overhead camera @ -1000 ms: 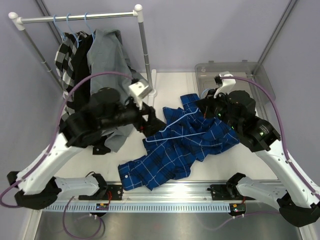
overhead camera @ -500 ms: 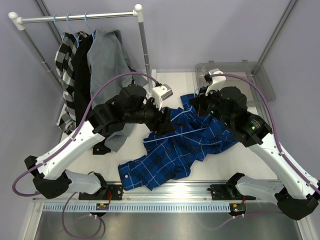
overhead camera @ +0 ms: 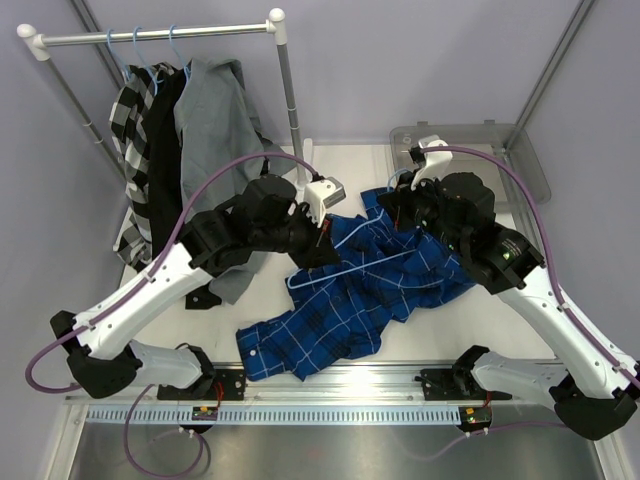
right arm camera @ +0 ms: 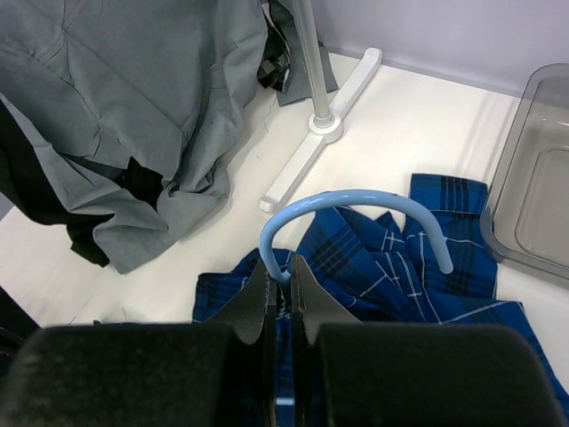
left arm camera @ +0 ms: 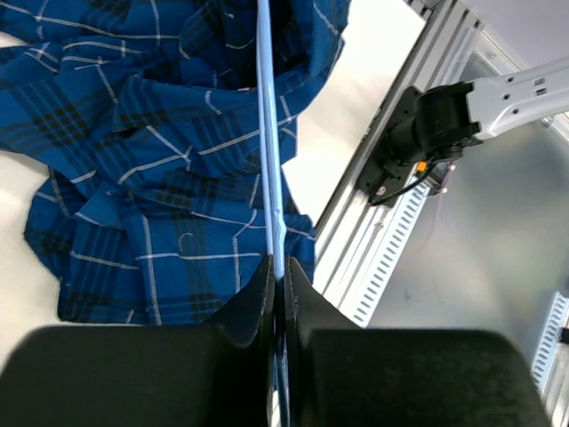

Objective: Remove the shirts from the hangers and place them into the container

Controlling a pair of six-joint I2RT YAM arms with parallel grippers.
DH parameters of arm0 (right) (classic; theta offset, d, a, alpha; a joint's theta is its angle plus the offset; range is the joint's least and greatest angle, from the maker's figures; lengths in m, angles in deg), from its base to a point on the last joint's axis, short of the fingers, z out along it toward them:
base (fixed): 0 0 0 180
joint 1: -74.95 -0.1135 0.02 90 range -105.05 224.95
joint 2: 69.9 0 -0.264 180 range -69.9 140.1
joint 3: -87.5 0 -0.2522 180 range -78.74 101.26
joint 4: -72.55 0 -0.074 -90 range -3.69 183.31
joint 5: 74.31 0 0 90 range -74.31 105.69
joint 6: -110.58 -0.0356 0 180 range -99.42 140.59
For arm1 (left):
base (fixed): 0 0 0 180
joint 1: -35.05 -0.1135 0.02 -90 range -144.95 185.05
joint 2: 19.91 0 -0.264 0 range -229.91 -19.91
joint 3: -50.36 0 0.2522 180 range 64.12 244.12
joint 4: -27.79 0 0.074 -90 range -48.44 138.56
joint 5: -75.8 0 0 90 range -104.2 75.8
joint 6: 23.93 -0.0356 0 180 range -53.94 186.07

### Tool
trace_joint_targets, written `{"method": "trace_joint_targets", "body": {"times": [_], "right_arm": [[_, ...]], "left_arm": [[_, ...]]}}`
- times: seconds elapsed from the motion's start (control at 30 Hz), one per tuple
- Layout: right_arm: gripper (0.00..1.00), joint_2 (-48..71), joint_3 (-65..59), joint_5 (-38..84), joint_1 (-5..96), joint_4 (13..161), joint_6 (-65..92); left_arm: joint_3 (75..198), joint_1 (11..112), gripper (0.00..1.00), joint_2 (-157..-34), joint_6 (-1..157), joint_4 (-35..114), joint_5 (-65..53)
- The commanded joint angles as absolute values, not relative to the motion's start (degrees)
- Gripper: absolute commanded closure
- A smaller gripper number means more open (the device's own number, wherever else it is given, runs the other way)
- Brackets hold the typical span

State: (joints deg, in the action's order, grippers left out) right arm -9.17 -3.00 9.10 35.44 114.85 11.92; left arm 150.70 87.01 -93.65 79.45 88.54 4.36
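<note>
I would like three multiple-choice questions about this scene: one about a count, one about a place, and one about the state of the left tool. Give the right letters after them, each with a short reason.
1. How many shirts hang on the rail?
A) one
B) three
C) five

2. Where is the blue plaid shirt?
A) in the container
B) on the rail
C) on the table

3. What is the state of the left tool?
A) wide open above the shirt
B) shut on a grey sleeve
C) shut on the hanger

Answers:
1 B: a checked shirt, a black shirt and a grey shirt hang there.
2 C: it lies crumpled between the two arms, and the container shows no cloth.
3 C: the light-blue wire runs between its closed fingers.
</note>
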Motion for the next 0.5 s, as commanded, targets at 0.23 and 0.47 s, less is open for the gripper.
{"method": "trace_joint_targets", "body": {"times": [0.23,0.47], "right_arm": [[0.46,-12.93,-4.29,10.15,34.6,113.65,10.22],[0.04,-21.11,-8.6,6.55,34.6,119.87,6.7]], "left_arm": [[148.5,87.17,1.0,-86.89,75.92,87.52,0.3],[142.61,87.17,1.0,-78.46,73.8,92.0,-2.95]]}}
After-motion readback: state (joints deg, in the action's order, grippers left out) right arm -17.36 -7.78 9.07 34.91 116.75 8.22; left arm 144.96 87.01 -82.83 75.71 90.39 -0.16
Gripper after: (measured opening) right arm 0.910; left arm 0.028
